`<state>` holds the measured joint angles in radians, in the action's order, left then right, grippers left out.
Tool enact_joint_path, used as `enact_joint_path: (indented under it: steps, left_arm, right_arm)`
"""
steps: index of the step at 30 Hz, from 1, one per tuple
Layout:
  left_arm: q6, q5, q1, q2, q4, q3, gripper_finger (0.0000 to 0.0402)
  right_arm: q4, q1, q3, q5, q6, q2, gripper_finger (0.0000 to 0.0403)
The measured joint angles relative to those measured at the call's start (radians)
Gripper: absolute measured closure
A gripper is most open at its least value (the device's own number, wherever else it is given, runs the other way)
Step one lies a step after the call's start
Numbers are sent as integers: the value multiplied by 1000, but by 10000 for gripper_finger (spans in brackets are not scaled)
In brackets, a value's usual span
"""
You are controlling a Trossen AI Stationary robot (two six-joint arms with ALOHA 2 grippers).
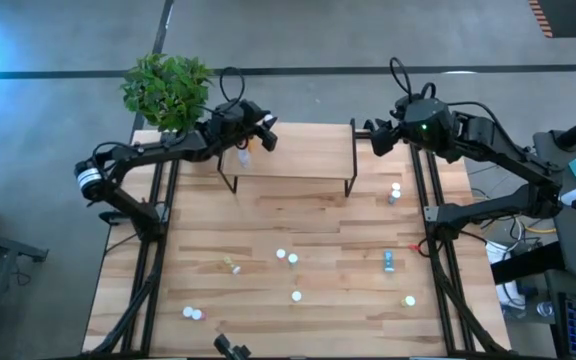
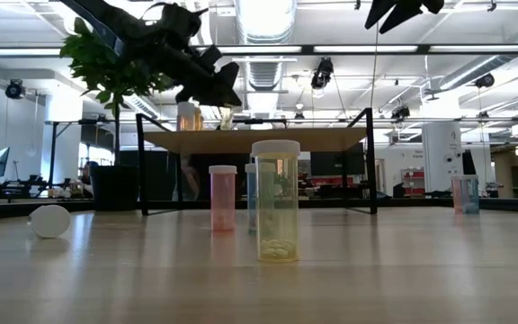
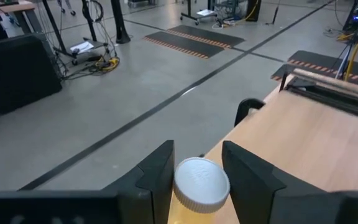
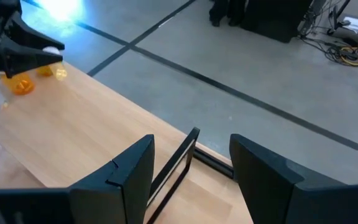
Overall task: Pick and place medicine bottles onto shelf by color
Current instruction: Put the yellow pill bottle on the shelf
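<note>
The shelf (image 1: 298, 150) stands at the table's far middle, a light board on a black wire frame. My left gripper (image 3: 197, 149) reaches over the shelf's left end (image 1: 265, 133), its fingers on either side of a yellow-bodied, white-capped bottle (image 3: 201, 183). Other small bottles (image 4: 22, 86) stand on the shelf beside it, also seen in the low view (image 2: 187, 115). My right gripper (image 4: 191, 146) hangs open above the shelf's right end (image 1: 378, 135), with nothing between its fingers. Loose bottles (image 1: 286, 256) are scattered over the table's near half. My left gripper has the bottle between its two fingers, which come nearly level from the table's left. The white cap (image 3: 199, 186) fills the gap between them and hides where they meet the body. The bottle stands upright at the shelf's far edge; I cannot see its base.
A potted plant (image 1: 166, 88) stands behind the table's far left corner. On the table stand a yellow bottle (image 2: 276, 200), a pink one (image 2: 222, 198) and a blue one (image 1: 389, 260). Two stand at the right (image 1: 393, 192), and a white one lies near the left (image 2: 49, 220).
</note>
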<state>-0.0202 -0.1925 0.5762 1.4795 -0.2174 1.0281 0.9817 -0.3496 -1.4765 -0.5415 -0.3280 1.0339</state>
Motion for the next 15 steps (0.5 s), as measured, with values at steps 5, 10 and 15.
enact_joint_path:
  steps: [5,10,15]
  left_arm:
    - [-16,-44,-13,-23,113,80,284]
    - [-201,-351,-85,-68,32,84,284]
    - [-166,-681,-239,-28,-108,76,291]
  right_arm:
    - [-6,0,0,0,38,-1,202]
    - [-14,0,0,0,81,-10,202]
    - [-30,0,0,0,139,-19,202]
